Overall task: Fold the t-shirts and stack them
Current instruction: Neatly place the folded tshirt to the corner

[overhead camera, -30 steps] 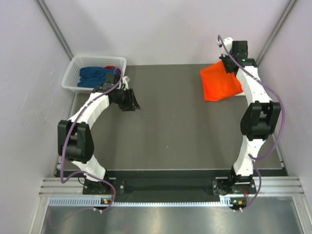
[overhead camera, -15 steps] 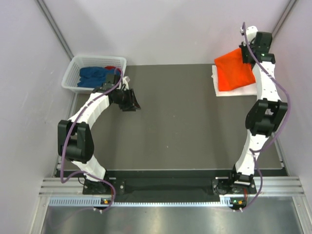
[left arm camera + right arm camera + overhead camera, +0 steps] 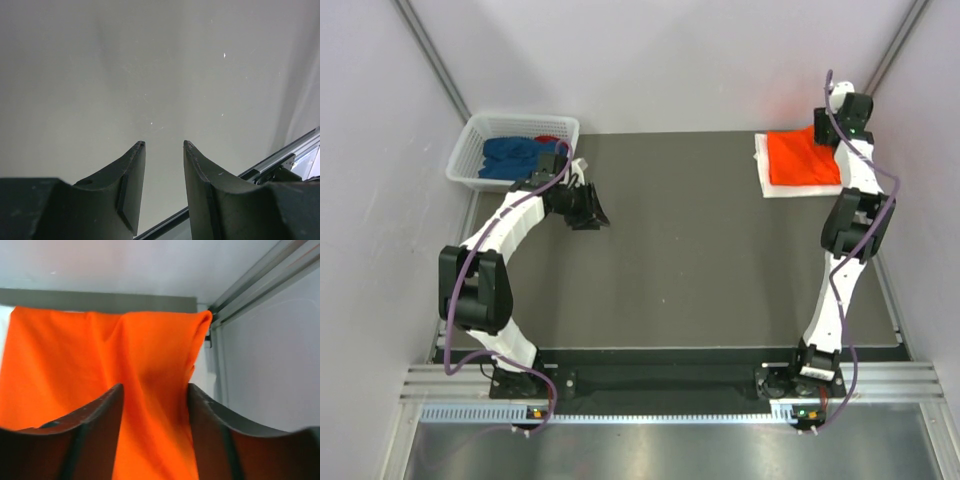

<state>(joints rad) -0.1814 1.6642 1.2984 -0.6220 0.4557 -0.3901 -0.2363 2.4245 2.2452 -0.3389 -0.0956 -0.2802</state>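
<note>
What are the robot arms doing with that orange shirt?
The right gripper is over the far right corner of the table, fingers spread around a fold of the orange t-shirt, which lies folded on a white one. The left gripper hangs open above bare table near the basket, where blue clothes wait.

An orange shirt lies flat at the table's far right corner, on a white cloth that shows along its left and near edges. The right arm stretches to that corner, its gripper at the shirt's far right edge — too small here to tell how the jaws stand. At the far left a white basket holds blue cloth and a bit of red. The left gripper hangs over bare table just beside the basket.
</note>
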